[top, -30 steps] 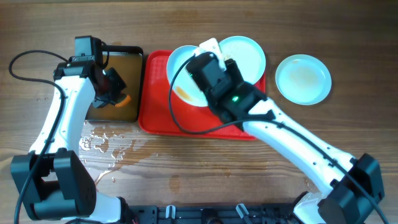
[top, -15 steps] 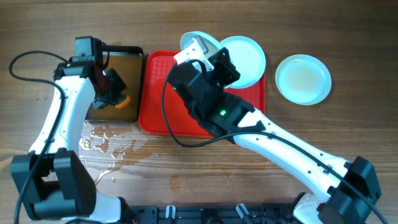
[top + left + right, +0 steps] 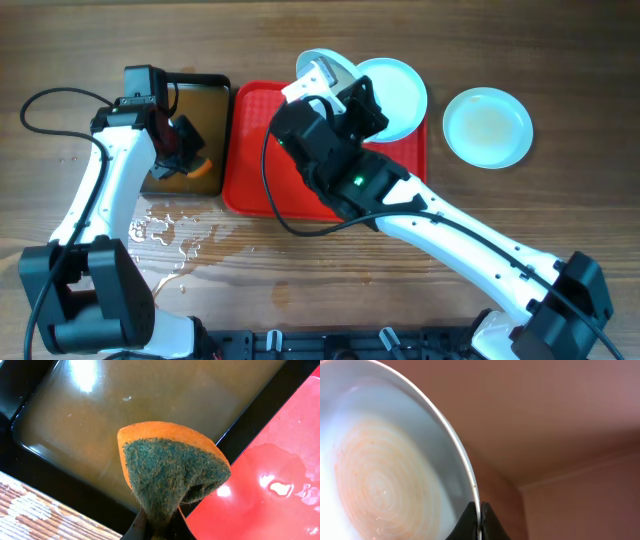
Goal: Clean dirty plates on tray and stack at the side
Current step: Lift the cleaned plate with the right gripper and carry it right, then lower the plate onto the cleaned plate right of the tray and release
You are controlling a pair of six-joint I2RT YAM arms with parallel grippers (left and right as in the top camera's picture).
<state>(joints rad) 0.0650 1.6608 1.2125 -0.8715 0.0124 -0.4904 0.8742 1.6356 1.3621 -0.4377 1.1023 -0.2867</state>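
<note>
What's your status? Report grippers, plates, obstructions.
Left gripper shut on sponge over pan. Right gripper shut on rim of streaked plate, tilted over tray's far edge. Second plate close beside.

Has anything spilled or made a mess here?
Yes: water is splashed across the wooden table, just outside the black pan on the side nearer the robot's base. The pan's own contents look murky brown.

Our left arm (image 3: 105, 190) stretches forward along our left side, and our left gripper (image 3: 156, 525) is pinched tight on a sponge (image 3: 170, 470). Our right arm (image 3: 470, 240) reaches diagonally forward-left, with our right gripper (image 3: 480, 517) clamped on a plate (image 3: 395, 475) by its rim.
</note>
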